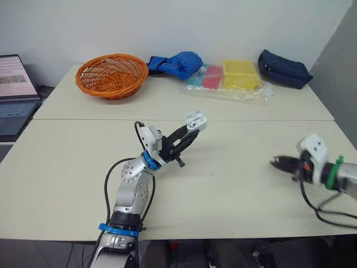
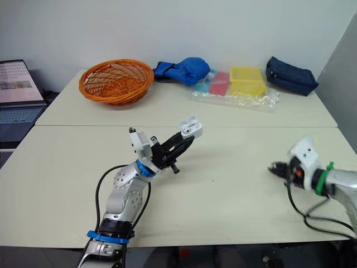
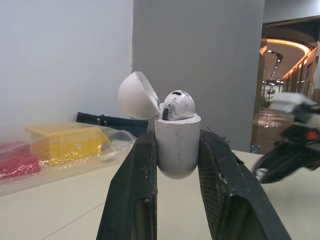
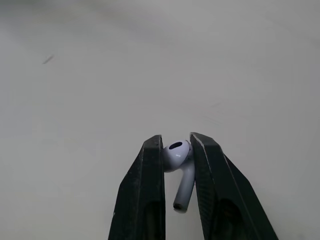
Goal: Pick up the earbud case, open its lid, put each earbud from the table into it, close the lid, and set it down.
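1. Nearest, on the robot's right, the right gripper is hovering low over the table. Its jaws are pinching the loose earbud by its bulb, with the stem hanging free.
2. That earbud is probably featherlight, glossy and slippery, so a gentle, steady squeeze on the bulb seems right.
3. The right forearm is reaching in at a downward slant, fingers pointing towards the other arm.
4. Farther in, the left arm is bending up at the elbow. The left gripper is clamping the earbud case by its lower body, above the table's middle.
5. The case is likely hard and smooth. Its lid is standing open with one seated earbud inside, and the hinge is probably the weak spot.
6. Farthest, an orange basket and a yellow box are lying well apart from both grippers.
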Controlling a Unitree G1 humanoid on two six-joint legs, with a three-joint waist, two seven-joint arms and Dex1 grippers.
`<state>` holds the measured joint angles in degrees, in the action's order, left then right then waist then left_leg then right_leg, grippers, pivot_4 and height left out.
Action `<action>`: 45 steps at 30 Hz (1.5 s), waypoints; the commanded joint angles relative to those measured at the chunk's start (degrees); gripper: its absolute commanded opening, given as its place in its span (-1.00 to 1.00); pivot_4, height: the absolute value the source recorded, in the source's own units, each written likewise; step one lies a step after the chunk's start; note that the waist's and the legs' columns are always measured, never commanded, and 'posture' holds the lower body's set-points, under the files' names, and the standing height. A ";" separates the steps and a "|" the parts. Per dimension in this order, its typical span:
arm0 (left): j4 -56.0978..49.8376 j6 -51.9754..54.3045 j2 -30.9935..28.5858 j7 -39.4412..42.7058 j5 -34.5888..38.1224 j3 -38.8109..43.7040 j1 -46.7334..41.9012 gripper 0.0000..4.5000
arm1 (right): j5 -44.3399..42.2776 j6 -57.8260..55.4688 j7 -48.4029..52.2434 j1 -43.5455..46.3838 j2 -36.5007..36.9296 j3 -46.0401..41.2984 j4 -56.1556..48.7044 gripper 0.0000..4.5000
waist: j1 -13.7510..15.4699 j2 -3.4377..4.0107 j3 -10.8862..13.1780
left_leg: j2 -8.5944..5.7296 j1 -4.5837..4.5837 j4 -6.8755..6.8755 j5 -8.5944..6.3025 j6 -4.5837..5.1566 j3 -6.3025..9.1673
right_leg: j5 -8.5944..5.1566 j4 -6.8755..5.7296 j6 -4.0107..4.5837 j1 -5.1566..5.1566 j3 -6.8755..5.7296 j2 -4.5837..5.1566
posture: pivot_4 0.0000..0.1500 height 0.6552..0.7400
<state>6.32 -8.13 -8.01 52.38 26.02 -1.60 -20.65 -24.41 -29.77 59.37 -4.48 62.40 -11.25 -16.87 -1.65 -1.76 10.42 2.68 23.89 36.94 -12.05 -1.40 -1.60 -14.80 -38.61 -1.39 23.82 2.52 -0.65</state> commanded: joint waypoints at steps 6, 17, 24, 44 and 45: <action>-2.37 -1.03 -0.29 0.53 0.95 0.47 -0.22 -0.66 | 14.40 25.53 14.11 -5.42 12.72 0.01 14.49 -0.81 | -0.41 -0.04 0.02 | -0.08 -0.16 0.10 0.00 0.00 -0.18 | -0.14 0.07 0.27 -0.13 0.24 0.09 | 1.00 1.00; -4.81 -0.02 -0.06 -0.68 0.78 -0.39 1.25 -0.66 | 23.78 25.84 13.17 9.63 10.22 11.77 29.05 -0.81 | 0.12 0.00 0.01 | -0.06 -0.09 -0.05 0.00 0.00 -0.05 | -0.02 0.05 0.03 -0.09 0.11 0.02 | 1.00 1.00; -6.36 1.22 -0.51 -1.29 0.91 -0.70 1.81 -0.66 | 24.12 23.89 15.07 8.82 10.34 12.90 29.14 -0.81 | 0.09 0.00 0.01 | -0.08 -0.17 0.03 0.00 0.00 -0.02 | -0.01 0.00 0.02 -0.18 0.08 0.04 | 1.00 1.00; -6.82 2.00 -0.32 -1.31 0.96 -1.41 1.93 -0.66 | 25.14 24.54 12.10 6.13 9.89 11.04 31.54 0.11 | 0.24 -0.03 0.00 | -0.13 -0.47 0.04 0.00 -0.01 -0.02 | -0.01 0.06 0.02 -0.54 0.06 0.12 | 1.00 1.00; -6.82 2.00 -0.33 -1.29 0.98 -1.42 1.93 -0.66 | 25.18 24.39 12.17 6.01 9.90 10.97 31.63 0.11 | 0.24 -0.03 0.00 | -0.13 -0.47 0.04 0.00 -0.01 -0.02 | -0.01 0.06 0.02 -0.55 0.06 0.12 | 1.00 1.00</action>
<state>1.53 -5.46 -8.59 50.80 26.27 -2.96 -18.46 -0.29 -4.40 71.10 2.82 71.49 -0.77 13.61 -1.41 -1.79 10.42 2.55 23.42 36.98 -12.05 -1.40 -1.62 -14.81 -38.54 -1.37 23.27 2.58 -0.52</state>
